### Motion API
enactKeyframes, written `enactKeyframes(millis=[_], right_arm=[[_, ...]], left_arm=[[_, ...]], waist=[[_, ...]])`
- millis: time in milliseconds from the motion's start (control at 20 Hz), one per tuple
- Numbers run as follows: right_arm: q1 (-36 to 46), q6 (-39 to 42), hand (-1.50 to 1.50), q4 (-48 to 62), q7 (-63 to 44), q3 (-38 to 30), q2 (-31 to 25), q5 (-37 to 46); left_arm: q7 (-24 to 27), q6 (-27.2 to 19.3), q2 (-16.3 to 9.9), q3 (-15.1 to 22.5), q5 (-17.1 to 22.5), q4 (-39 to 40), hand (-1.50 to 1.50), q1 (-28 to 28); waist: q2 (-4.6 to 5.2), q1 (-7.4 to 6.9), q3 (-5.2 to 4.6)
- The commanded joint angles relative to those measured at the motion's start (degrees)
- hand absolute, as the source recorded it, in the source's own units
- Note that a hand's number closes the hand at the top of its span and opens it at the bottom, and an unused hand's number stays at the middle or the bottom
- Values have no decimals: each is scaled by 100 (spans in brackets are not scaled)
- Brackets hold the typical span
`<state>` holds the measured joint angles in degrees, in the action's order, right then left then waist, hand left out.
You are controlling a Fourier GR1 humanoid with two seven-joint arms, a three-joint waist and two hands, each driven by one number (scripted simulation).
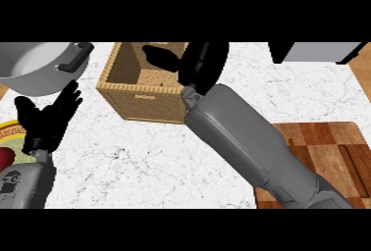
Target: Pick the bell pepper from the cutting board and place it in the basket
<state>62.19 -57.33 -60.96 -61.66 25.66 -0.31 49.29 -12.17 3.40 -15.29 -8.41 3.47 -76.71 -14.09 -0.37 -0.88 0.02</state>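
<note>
Reaching over basket (141,98), right hand (185,56)

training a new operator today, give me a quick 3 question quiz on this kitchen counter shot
1. True or false: the right hand is over the wicker basket.
2. Multiple choice: where does the wooden cutting board lie?
A. at the view's left edge
B. at the view's right, beside the right forearm
C. inside the basket
3. Short answer: what stands at the view's upper left, behind the left hand?

Key
1. True; the hand is above the basket's opening.
2. B.
3. A grey pot with a black handle. The left hand rests open before it, fingers up. The bell pepper can be seen at the view's left edge, partly hidden.
</note>
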Motion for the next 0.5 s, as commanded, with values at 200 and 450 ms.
enactKeyframes(millis=[200,450], right_arm=[[-1939,670,-150,-2548,-258,170,-528,-412],[-3227,1182,-150,-4451,-157,496,-1596,-1071]], left_arm=[[-15,-22,-105,-236,96,-72,0,187],[-214,58,-154,-226,175,-491,0,385]], waist=[[-20,261,2],[-31,267,6]])
